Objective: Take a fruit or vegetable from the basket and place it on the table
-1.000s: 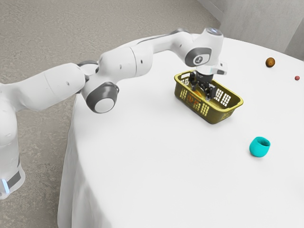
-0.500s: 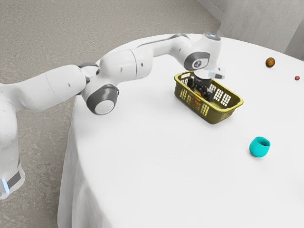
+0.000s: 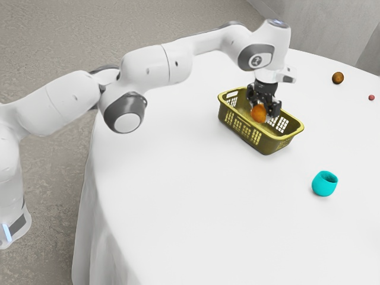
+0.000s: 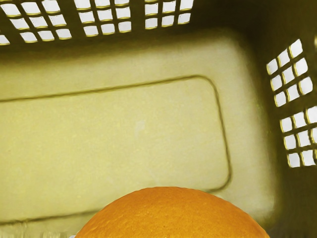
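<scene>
Orange fruit (image 3: 259, 113) = the task obj, pinched btwn both fingers of the blk gripper (image 3: 263, 109), at the bskt's open top; exact ht vs. rim hard to tell. Gripper points down, one finger each side of the fruit. Yellow-green bskt (image 3: 271, 144) sits upright on the tbl, slotted walls; wrist view has the fruit's rounded top w/ bskt floor (image 4: 114, 139) & slotted walls beyond. White arm (image 3: 148, 71) comes in from ext. view's left, reaching over the bskt. Teal cup (image 3: 323, 185), upright on tbl, nearer than bskt & toward ext. view's right, well apart from it. Brown round item (image 3: 338, 78) far, ext. view's right; small red item (image 3: 371, 97) farther right, a bit nearer, apart from the brown one. Tbl (image 3: 196, 202) has white cloth, draped over the edge.
</scene>
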`<act>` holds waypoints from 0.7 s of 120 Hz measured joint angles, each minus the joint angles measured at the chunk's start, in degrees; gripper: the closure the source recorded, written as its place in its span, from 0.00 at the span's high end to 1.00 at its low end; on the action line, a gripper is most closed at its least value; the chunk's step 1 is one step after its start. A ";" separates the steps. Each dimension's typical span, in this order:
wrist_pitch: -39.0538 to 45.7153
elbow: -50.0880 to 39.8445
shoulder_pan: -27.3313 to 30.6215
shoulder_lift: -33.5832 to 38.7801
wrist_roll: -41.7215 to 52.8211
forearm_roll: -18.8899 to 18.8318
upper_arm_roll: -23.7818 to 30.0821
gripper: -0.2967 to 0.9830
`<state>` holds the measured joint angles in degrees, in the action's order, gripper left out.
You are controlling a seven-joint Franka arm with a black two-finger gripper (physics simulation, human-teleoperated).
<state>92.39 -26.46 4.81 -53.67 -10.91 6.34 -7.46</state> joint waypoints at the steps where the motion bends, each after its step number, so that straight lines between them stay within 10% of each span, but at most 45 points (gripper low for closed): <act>1: -0.11 -0.31 -0.24 0.32 -0.01 -0.01 0.00 0.49; 65: -2.02 -26.99 -12.61 18.23 -0.41 0.11 -0.07 0.48; 84: -1.89 -27.85 -13.02 18.66 -0.43 0.56 -0.09 0.67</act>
<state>90.49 -54.31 -8.21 -35.01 -11.34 6.91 -7.55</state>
